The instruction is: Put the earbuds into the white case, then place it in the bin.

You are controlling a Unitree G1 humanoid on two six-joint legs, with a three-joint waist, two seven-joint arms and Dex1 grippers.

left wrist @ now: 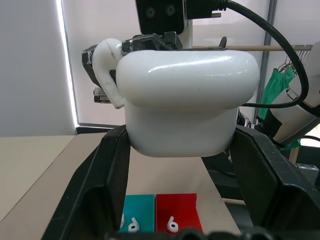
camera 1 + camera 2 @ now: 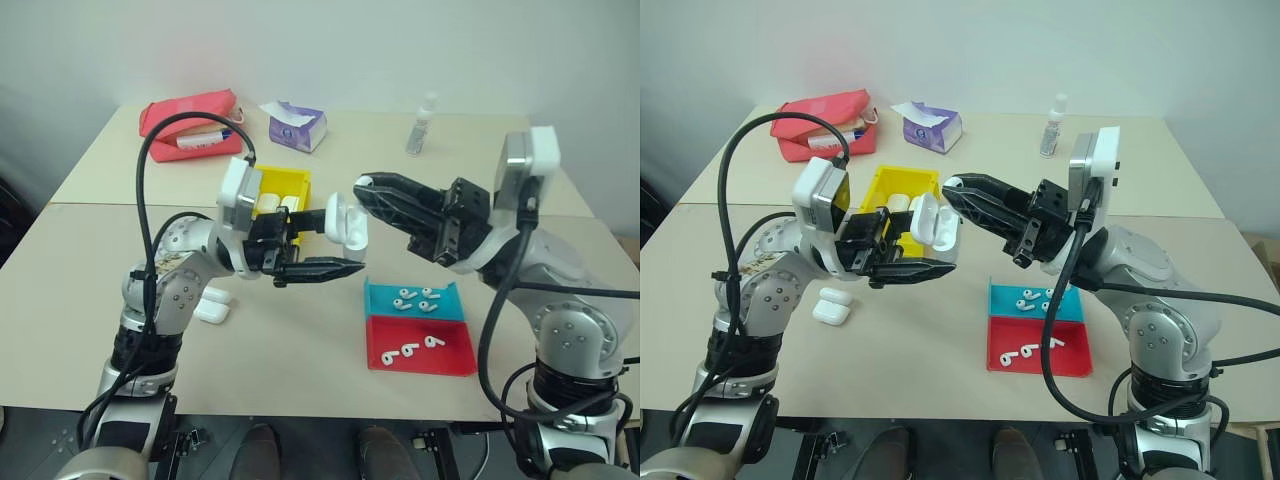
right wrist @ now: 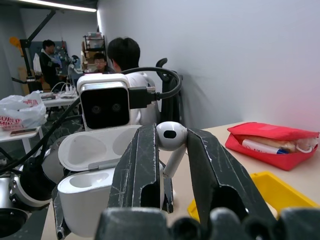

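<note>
My left gripper [image 2: 340, 243] is shut on the white case [image 2: 346, 222] and holds it above the table's middle, lid flipped open [image 3: 95, 147]. In the left wrist view the case [image 1: 185, 100] sits between the two black fingers [image 1: 105, 185]. My right gripper [image 2: 365, 190] reaches in from the right, shut on one earbud [image 3: 171, 137], whose head sticks out at the fingertips just above the open case [image 3: 90, 192]. More earbuds [image 2: 415, 300] lie in the trays. The yellow bin [image 2: 287, 178] stands just behind the case, with white cases [image 2: 268, 203] inside.
A teal tray [image 2: 378, 296] with several earbuds and a red tray [image 2: 452, 362] with three lie front right. One spare case lies by my left arm. A red pouch [image 2: 190, 120], tissue pack [image 2: 295, 127] and spray bottle [image 2: 422, 125] stand at the back. People [image 3: 122, 55] are behind.
</note>
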